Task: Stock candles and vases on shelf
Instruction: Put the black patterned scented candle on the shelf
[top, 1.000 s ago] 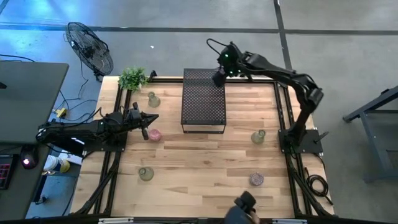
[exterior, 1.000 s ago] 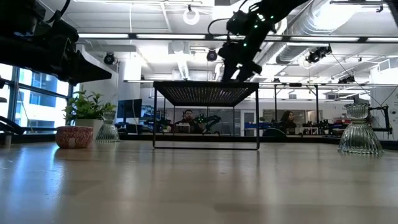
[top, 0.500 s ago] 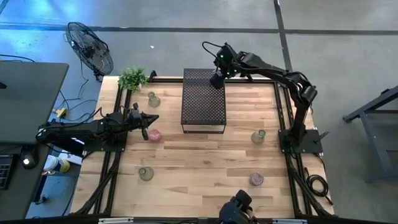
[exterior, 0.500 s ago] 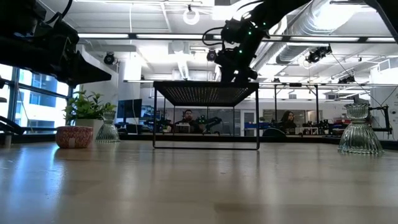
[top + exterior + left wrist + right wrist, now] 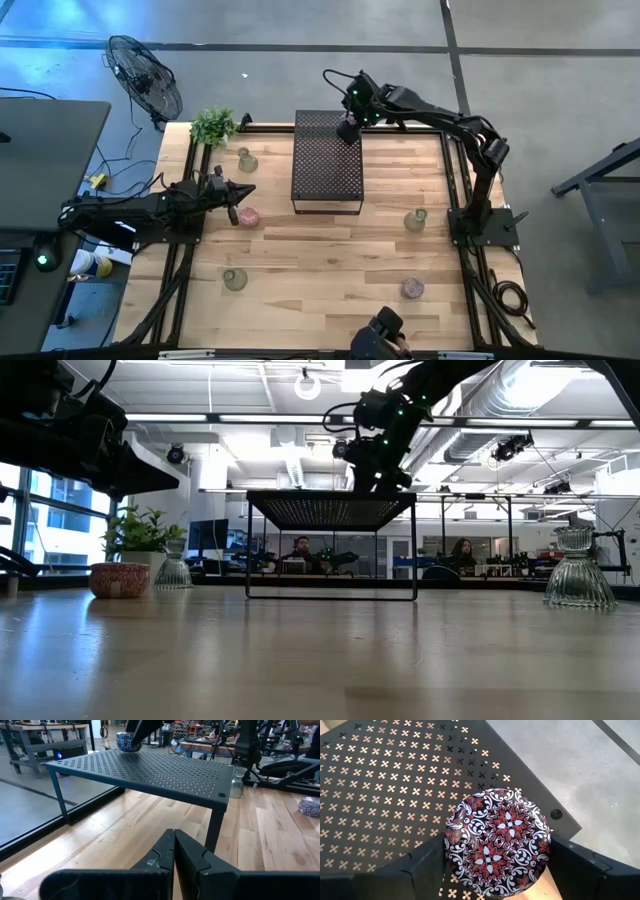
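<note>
My right gripper is shut on a candle with a dark red-and-white flowered lid, over the far right corner of the black perforated shelf. The left wrist view shows the candle at the level of the shelf top. My left gripper is shut and empty, above the table beside a pink candle that stands on the table left of the shelf. Another candle stands near the front right. Three glass vases stand on the table. My right gripper pinches the candle between its two fingers, one on each side of its round wall just below the lid's rim. The fingers come from above. The candle is upright, lid up, over the shelf's corner; whether its base touches the shelf top I cannot tell.
A leafy potted plant stands at the table's far left corner. A fan stands beyond the table's left far side. The rest of the shelf top is bare. People sit in the room behind the table.
My right gripper has gone down a little with the candle, staying over the shelf's far right corner. The candle stays upright in the hold.
</note>
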{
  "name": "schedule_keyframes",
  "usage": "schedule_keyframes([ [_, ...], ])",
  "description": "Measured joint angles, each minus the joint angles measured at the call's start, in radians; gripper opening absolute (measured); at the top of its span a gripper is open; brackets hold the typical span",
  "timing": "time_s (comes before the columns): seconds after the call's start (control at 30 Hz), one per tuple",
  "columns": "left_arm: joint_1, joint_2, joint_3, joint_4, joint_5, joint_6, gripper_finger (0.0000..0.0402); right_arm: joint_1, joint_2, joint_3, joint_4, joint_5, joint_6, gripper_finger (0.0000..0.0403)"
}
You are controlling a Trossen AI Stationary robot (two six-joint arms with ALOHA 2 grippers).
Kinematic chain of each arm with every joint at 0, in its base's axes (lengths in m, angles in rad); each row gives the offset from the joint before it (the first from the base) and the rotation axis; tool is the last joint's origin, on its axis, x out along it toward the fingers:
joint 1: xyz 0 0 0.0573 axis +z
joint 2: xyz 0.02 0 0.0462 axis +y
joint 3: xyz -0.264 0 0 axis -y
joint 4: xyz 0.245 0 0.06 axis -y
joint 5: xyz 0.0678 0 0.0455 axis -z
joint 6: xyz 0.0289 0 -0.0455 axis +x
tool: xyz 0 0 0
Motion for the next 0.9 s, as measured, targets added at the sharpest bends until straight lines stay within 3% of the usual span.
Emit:
schedule_keyframes([
  [0.9, 0.0, 0.0, 0.0, 0.0, 0.0, -0.019, 0.0001, 0.019, -0.001, 0.0, -0.004, 0.02, -0.036, 0.0321],
])
